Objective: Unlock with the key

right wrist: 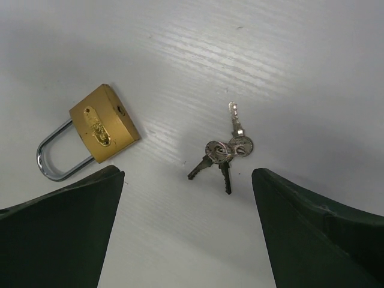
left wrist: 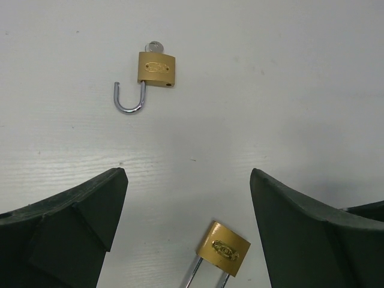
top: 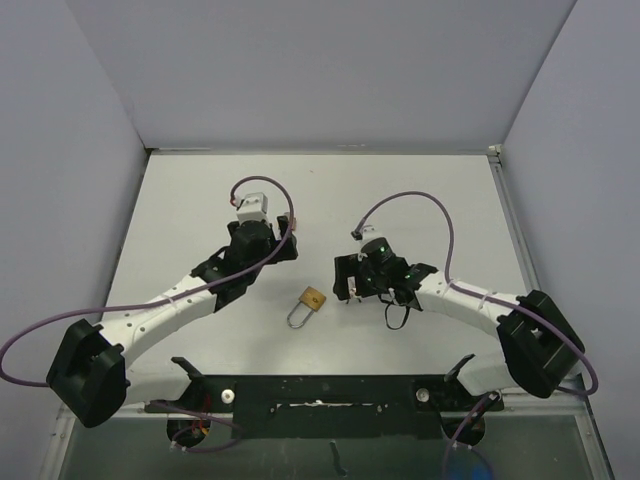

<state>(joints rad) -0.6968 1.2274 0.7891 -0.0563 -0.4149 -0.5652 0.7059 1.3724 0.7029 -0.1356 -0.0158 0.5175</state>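
The right claw [right wrist: 187, 201] and the left claw [left wrist: 188, 201] both gape wide, empty. The keys [right wrist: 223, 150] lie flat just ahead of the right claw, the shut padlock [right wrist: 102, 131] ahead-left. Pinched against the tabletop [right wrist: 288, 54], thin keys could skid away; the unheld padlock might slide.
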